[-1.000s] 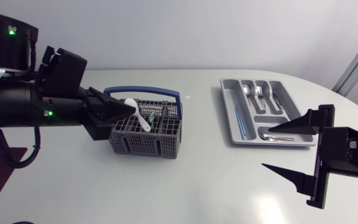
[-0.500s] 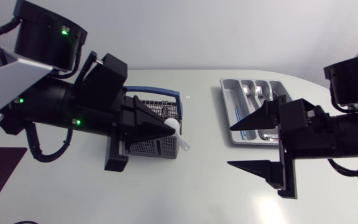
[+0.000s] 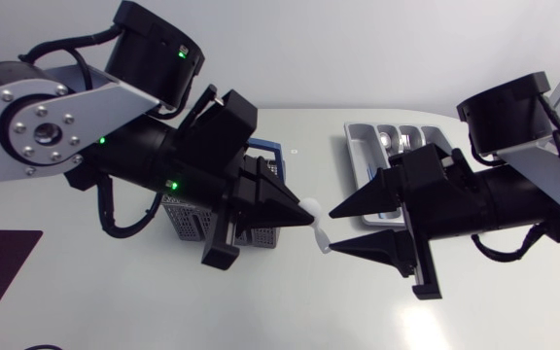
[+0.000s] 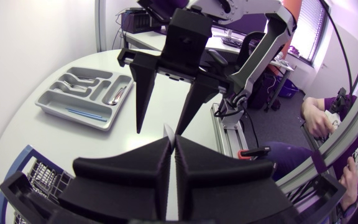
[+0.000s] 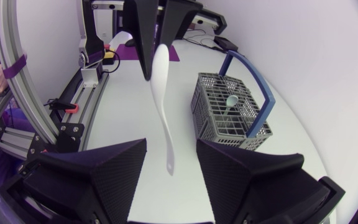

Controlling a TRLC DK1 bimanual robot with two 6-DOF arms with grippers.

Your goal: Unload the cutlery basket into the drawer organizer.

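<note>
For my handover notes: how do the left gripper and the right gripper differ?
The left gripper is shut on the white plastic spoon; the right gripper is open. The left gripper holds the spoon's bowl end; the right gripper straddles its handle without touching. Both are matte black.

Head looks down; facing wrist cameras share the spoon [image 5: 161, 93].
</note>
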